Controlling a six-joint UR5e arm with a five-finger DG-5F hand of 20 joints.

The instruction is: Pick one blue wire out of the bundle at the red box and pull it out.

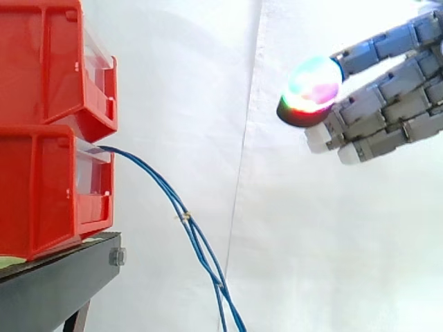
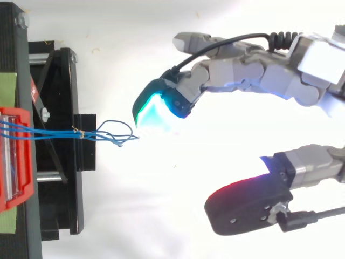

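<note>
Hovering at 2 o'clock in the side view, the hand has thumb and fingers spread, nothing held, well apart from the blue wires. Wires leave the lower red bin and droop toward 5 o'clock, tied partway. Judgement: thin, limp, light, probably slippery; pinch one strand beyond the tie.

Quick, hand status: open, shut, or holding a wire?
Hand: open, fingers spread, holding nothing, not touching the blue wires.
</note>
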